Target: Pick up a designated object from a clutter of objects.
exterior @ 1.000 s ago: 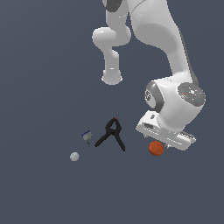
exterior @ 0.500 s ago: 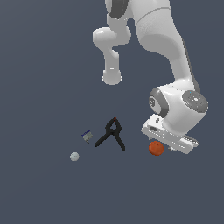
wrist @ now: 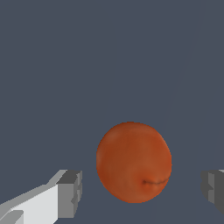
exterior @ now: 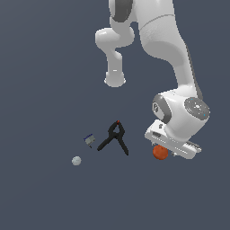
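The orange-red ball lies on the dark grey floor, between my two open fingers in the wrist view. One fingertip stands on one side of it and the other on the far side, neither touching it. In the exterior view the ball shows just under the white hand, which hides all but the tips of my gripper's fingers. The black A-shaped clamp, the tiny grey-and-blue block and the small pale grey ball lie to the exterior view's left of it.
The arm's white base post stands behind the clutter in the exterior view. The floor is one flat dark grey surface with no visible edges.
The hand has come down and slightly to the exterior view's right, onto the orange-red ball. The ball and the other objects have not moved.
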